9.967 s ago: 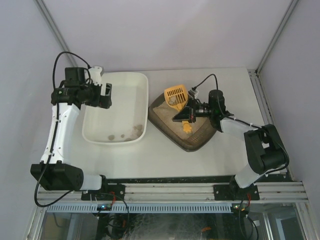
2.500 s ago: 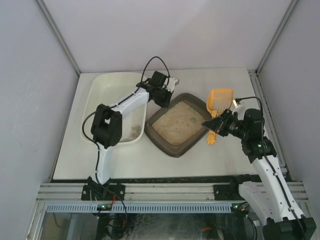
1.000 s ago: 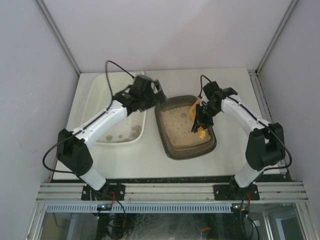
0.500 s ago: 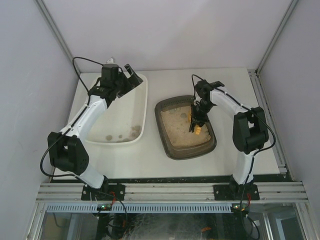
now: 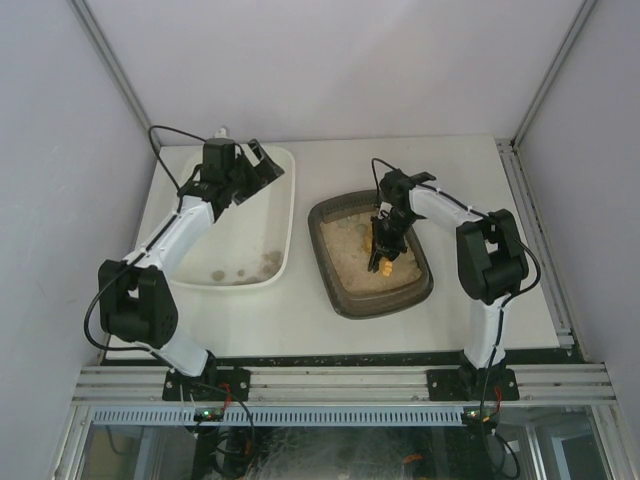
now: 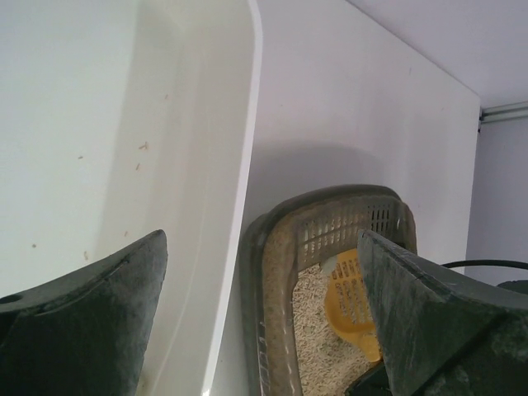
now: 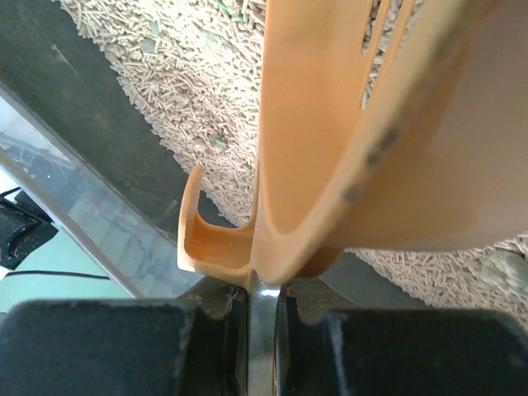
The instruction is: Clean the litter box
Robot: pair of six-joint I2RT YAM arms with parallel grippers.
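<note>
The dark brown-grey litter box (image 5: 345, 297) sits mid-table with beige pellet litter (image 5: 352, 255) in it. My right gripper (image 5: 384, 245) is shut on the handle of a yellow slotted scoop (image 7: 330, 148), which reaches down into the litter. The scoop (image 5: 381, 263) shows small in the top view inside the box. My left gripper (image 5: 256, 162) is open and empty above the far right corner of the white tub (image 5: 287, 215). In the left wrist view the litter box (image 6: 268, 272) and the scoop (image 6: 351, 301) lie between my open fingers (image 6: 91, 313).
The white tub (image 6: 165, 124) stands left of the litter box and holds a few dark clumps (image 5: 245, 268) at its near end. Grey walls close the table on three sides. A metal rail (image 5: 340, 380) runs along the near edge.
My right gripper with the scoop has shifted a little left and nearer inside the litter box. My left gripper has stayed open near the tub's far right corner, moving slowly.
</note>
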